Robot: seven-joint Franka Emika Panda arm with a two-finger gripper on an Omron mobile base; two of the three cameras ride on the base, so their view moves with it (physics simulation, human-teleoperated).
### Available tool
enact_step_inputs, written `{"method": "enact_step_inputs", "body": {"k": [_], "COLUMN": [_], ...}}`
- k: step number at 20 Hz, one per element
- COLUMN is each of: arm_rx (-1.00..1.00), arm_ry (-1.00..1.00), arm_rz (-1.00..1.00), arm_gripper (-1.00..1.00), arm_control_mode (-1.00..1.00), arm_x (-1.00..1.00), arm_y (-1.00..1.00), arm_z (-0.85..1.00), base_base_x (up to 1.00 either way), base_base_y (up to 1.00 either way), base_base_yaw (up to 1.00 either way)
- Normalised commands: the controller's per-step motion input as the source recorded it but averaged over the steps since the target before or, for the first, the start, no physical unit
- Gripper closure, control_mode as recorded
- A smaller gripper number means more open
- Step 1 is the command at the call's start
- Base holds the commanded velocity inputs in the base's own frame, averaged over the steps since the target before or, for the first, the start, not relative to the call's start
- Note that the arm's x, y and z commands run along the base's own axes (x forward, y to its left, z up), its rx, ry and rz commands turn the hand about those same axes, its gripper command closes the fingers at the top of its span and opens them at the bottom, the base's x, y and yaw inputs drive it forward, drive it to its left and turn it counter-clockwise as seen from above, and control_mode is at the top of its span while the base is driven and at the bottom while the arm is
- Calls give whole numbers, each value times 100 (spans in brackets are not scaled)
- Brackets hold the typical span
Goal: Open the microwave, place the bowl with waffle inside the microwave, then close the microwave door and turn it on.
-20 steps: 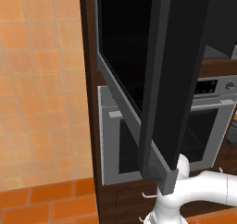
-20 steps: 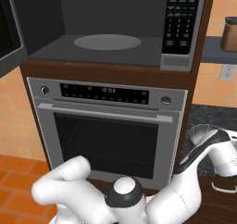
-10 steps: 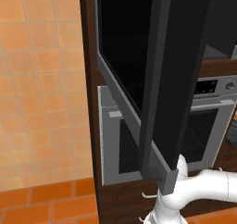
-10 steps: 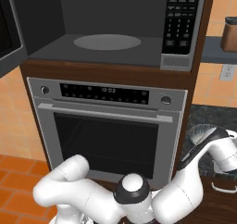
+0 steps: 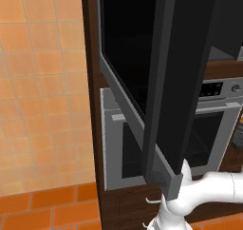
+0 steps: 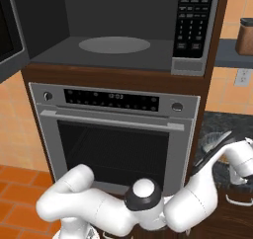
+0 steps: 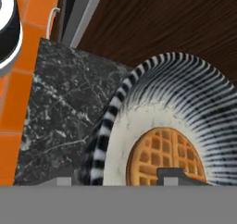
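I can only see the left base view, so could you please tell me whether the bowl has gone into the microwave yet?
Observer: Not yet. In the right base view, the open built-in microwave holds just its grey round turntable.
Operator: Where is the bowl, please?
Observer: In the hand view, the black-and-white striped bowl with the brown waffle sits on a dark marble counter.
Operator: And the gripper?
Observer: The gripper straddles the bowl's rim, with one fingertip over the waffle. I cannot tell whether it grips.
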Motion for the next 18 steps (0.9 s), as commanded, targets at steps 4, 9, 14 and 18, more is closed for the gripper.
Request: {"method": "enact_step_inputs", "body": {"k": [4,9,14,18], "arm_rx": [0,0,-3,-9], "arm_ry": [-1,-10,-24,-30], "arm_rz": [0,-5,-8,-7], "arm_gripper": [100,100,100,100], "arm_control_mode": [-100,-100,-100,-100], "arm_x": [-32,-89,-99,-92], "arm_y": [0,0,13,55], "arm_z": [0,0,20,43], "base_base_x": [0,0,0,0], "base_base_y": [0,0,0,0], "base_base_yaw": [0,0,0,0]}}
